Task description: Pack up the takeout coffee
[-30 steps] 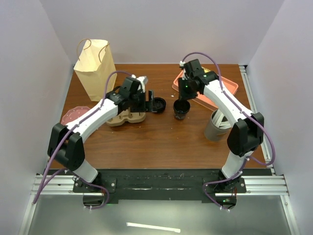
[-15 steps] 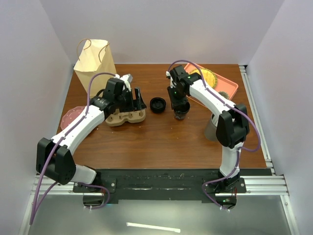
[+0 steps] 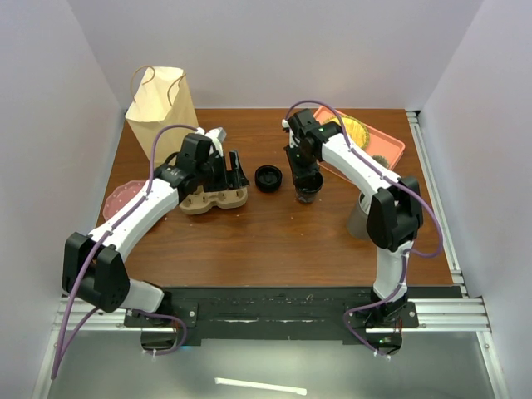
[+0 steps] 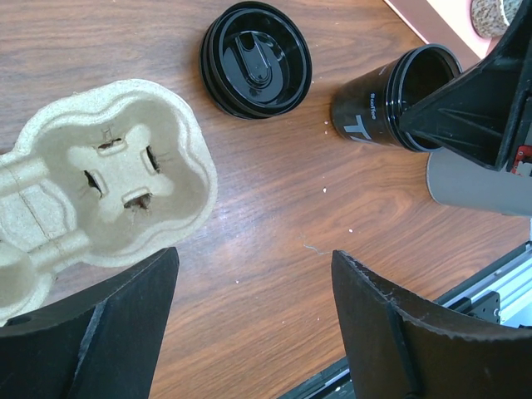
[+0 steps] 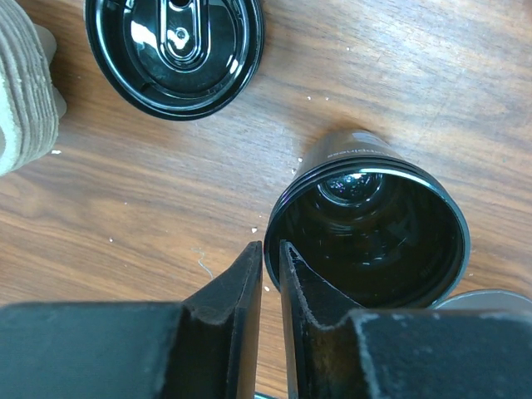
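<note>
Since a second ago: my right arm lowered onto the cup; my left arm drew back over the carrier. Right end effector (image 5: 270, 248) nearly closed, pinching the rim of the takeout coffee (image 5: 366, 237), one finger inside, one outside. Cup upright, uncovered, on the surface (image 3: 274, 241) just 3 o'clock of centre. Lid (image 3: 268, 178) lies loose at its 9 o'clock. Left end effector (image 4: 253, 266) spread wide, empty, above the pulp carrier (image 4: 108, 183).
</note>
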Controlling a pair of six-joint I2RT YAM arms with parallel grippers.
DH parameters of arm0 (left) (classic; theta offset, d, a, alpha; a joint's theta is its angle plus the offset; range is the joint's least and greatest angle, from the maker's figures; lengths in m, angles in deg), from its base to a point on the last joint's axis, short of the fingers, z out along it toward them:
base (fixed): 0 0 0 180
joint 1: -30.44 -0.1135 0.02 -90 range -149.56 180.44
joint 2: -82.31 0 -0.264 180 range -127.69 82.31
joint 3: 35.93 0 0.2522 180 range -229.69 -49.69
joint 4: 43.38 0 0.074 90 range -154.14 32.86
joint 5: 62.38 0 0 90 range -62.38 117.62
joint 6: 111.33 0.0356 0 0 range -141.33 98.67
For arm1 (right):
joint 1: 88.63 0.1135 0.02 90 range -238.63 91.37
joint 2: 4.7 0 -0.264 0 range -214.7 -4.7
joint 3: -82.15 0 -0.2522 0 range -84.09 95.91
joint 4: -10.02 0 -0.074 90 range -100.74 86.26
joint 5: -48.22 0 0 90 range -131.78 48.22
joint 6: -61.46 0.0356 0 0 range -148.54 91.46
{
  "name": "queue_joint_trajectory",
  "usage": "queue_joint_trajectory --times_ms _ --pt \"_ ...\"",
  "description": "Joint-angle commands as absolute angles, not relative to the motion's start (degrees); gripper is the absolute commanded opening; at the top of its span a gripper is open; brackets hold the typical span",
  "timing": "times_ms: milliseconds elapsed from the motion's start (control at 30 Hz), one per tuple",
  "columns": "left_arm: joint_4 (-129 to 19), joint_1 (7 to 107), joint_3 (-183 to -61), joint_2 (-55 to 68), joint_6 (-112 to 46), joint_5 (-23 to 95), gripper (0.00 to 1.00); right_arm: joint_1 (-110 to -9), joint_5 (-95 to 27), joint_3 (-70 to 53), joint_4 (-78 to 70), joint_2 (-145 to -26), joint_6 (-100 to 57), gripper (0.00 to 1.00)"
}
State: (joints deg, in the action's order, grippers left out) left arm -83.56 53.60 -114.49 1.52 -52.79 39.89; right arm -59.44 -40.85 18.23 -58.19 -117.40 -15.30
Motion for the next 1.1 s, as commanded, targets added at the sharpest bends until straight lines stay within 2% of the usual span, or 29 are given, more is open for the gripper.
queue_joint_trajectory --times_ms 0,167,400,1067 --pt "-81.4 53.5 -115.1 1.4 -53.1 40.8 0.79 -59.4 -41.7 20.7 -59.1 -118.1 -15.3 0.20" --pt "-81.4 53.5 -115.3 1.2 -53.1 40.8 0.79 -59.4 -41.7 21.1 -59.4 -118.4 -14.8 0.19" --pt "-81.8 53.6 -115.3 1.3 -53.0 40.5 0.79 -59.4 -41.7 21.6 -59.6 -118.5 -14.3 0.08" --pt "-79.6 53.5 -114.5 -0.7 -53.9 42.8 0.78 -59.4 -44.6 20.6 -59.5 -116.4 -9.4 0.00"
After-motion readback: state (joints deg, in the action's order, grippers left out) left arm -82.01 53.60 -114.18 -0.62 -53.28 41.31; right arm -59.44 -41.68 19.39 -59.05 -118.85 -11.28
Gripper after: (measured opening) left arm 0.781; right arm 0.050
